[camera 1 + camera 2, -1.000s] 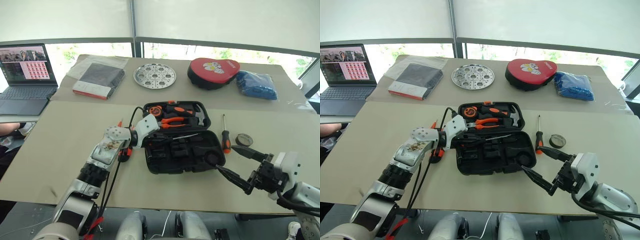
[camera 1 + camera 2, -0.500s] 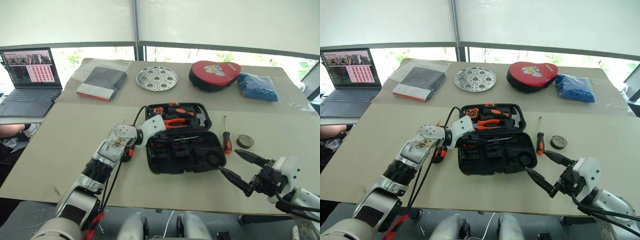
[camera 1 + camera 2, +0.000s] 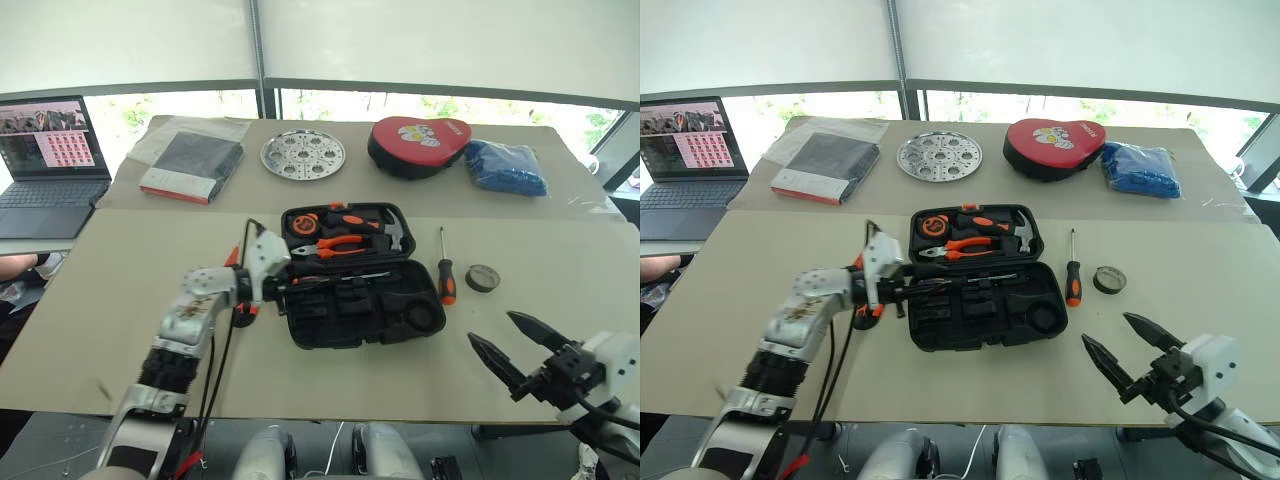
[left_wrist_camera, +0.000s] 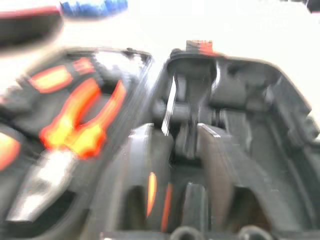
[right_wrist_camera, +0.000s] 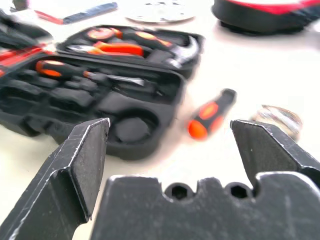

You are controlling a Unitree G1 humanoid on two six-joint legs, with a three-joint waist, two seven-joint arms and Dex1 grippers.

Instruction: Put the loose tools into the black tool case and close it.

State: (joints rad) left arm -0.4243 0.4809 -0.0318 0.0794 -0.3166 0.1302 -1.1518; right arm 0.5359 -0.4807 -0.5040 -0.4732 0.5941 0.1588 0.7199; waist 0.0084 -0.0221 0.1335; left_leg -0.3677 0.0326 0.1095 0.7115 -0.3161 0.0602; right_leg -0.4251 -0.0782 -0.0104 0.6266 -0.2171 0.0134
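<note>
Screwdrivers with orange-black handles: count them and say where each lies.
2: one screwdriver lies inside the black tool case, one lies on the table right of it. Others may be hidden behind the left arm.

1. Tool case point(image 3: 360, 320) is seen as black throughout, with a small orange latch.
2. Pliers point(image 3: 340, 247) in the case are marked orange on the handles.
3. Screwdriver point(image 3: 447, 280) on the table is handled orange and black.
4. Tape roll point(image 3: 483, 278) is seen as black with a pale centre.
5. Pouch point(image 3: 418, 145) is topped red, with a white-and-yellow cartoon print.
6. A blue bundle point(image 3: 507, 168) is seen beside it.
7. Table point(image 3: 120, 290) is covered in beige.
</note>
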